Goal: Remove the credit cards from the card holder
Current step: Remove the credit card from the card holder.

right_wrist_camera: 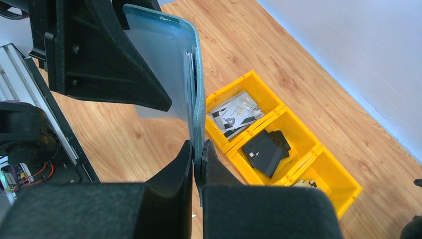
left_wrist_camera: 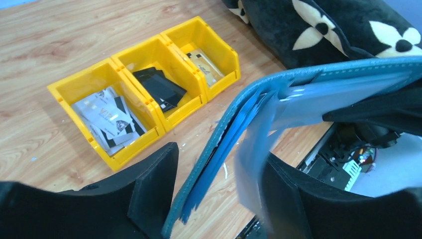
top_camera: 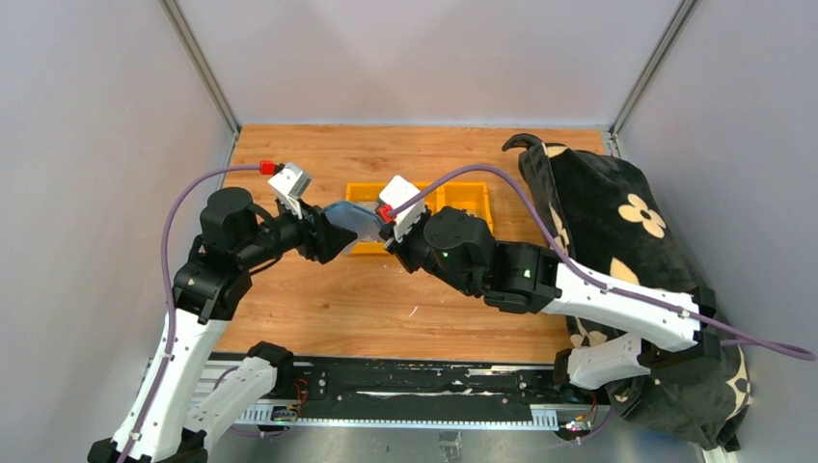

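Card holder [top_camera: 349,216] is off the table [top_camera: 318,309], hanging between the two grippers, just at the near-left corner of the yellow bins [top_camera: 453,198]. It stands on edge; its long axis runs roughly left-right in the top view, from one gripper to the other. Leaves are fanned apart at the left end, with the pale shiny panel [left_wrist_camera: 259,144] peeling away from the blue cover. Right gripper [right_wrist_camera: 198,149] is pinched tight on the holder's one end, both fingers flat on the cover. Left gripper [left_wrist_camera: 219,164] is spread partway and straddles the other end; there's a gap on the cover side, and I can't tell whether it touches the panel on the other side. Credit cards [left_wrist_camera: 107,117] lie in the bins: pale ones in one end compartment, dark ones [left_wrist_camera: 159,87] in the middle, a tan one [left_wrist_camera: 204,64] in the other end. Open wood runs left of and in front of the bins. The black flower-print bag [top_camera: 617,222] crowds the table's right edge, close to the bin row. Grey walls close in the left, right and far sides, and a metal rail [top_camera: 415,386] runs along the near edge.
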`<act>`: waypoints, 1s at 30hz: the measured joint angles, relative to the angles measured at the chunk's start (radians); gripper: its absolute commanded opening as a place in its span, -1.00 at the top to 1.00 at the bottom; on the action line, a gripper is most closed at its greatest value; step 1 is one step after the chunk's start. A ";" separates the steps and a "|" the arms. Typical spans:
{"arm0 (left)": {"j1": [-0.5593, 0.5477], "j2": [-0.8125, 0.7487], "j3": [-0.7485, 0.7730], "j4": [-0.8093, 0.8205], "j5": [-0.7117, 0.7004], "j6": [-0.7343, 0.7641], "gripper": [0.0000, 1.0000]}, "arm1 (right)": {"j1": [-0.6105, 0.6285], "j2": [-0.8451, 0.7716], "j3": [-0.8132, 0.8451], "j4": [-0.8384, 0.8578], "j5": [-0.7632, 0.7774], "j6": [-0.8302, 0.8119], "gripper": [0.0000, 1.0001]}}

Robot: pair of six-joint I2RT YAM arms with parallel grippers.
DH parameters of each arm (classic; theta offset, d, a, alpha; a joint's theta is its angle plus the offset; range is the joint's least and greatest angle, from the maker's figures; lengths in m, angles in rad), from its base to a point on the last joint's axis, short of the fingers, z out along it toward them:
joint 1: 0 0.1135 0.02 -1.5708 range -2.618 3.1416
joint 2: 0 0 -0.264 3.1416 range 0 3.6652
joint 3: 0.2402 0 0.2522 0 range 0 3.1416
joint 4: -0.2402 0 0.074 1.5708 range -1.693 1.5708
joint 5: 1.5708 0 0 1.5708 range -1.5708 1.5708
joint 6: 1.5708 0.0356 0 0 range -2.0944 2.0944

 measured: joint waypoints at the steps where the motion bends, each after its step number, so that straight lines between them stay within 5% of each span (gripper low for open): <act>1: 0.000 -0.002 0.000 0.000 0.009 0.000 -0.26 | 0.000 -0.005 -0.002 0.000 -0.001 -0.001 1.00; 6: 0.001 -0.005 -0.001 0.019 0.069 -0.008 0.03 | 0.000 -0.023 -0.002 0.008 -0.024 -0.001 1.00; 14: 0.005 0.003 -0.002 0.032 0.122 -0.009 1.00 | 0.000 -0.027 -0.029 0.026 -0.080 0.008 1.00; 22: 0.006 0.024 0.024 0.000 0.237 0.029 1.00 | -0.096 -0.114 -0.108 0.058 -0.314 0.077 0.96; 30: 0.008 0.054 0.093 -0.071 0.386 0.089 1.00 | -0.187 -0.200 -0.167 0.105 -0.607 0.135 0.71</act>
